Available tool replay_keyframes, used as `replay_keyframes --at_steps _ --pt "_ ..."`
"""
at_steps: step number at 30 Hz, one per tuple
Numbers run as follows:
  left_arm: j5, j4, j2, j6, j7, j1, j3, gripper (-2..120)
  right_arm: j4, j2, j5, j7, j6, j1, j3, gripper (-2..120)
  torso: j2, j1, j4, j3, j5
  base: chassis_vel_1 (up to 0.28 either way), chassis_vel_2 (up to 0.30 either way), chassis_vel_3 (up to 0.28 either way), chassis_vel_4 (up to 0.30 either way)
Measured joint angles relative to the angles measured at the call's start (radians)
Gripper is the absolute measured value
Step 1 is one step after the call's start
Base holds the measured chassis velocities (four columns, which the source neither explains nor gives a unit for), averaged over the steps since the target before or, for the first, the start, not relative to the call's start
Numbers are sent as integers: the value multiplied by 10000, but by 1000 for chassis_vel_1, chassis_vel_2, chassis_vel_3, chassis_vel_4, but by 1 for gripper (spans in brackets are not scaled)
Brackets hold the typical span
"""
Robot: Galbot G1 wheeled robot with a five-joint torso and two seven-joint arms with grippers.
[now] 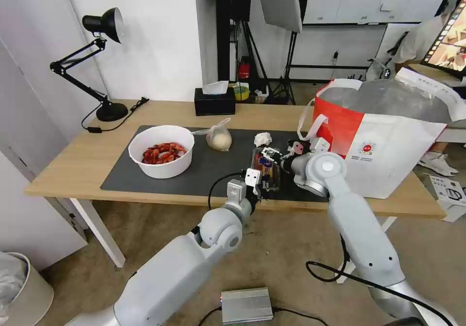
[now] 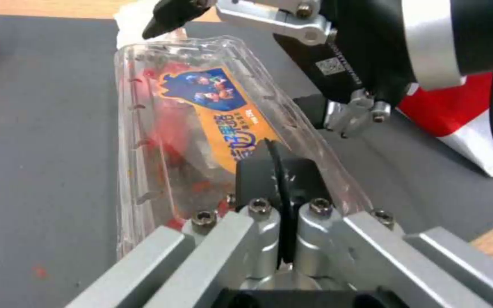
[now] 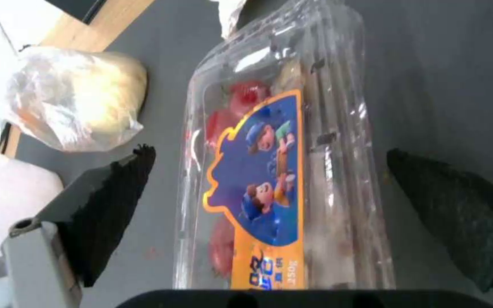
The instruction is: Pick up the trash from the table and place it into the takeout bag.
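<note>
The clear clamshell tray (image 1: 266, 168) with red scraps and an orange-blue label lies on the dark mat (image 1: 121, 180) near the table's front edge (image 1: 63, 182). My left gripper (image 2: 280, 179) is shut on the tray's near rim. My right gripper (image 3: 269, 152) is open, with one black finger (image 3: 115, 201) on each side of the tray (image 3: 292, 171), not touching it. On the mat to the left are the white bowl of red shells (image 1: 165, 151) and the knotted clear bag (image 1: 219, 139); the crumpled tissue (image 1: 262, 139) is right behind the tray. The takeout bag (image 1: 388, 141) stands open at the right.
A black tissue box (image 1: 214, 101) sits at the back of the table and a black desk lamp (image 1: 104, 63) at the back left. A grey metal box (image 1: 246, 305) lies on the floor between my arms. A bin (image 1: 22, 287) stands at the lower left.
</note>
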Motion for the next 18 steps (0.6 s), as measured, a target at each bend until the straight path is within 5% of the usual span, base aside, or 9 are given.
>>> replay_keyframes --at_steps 18 --pt "-134 -29 5 -17 -6 18 -13 0 -181 172 95 -22 -99 4 40 100 1 -2 -3 -2 -3 0 0 0 0"
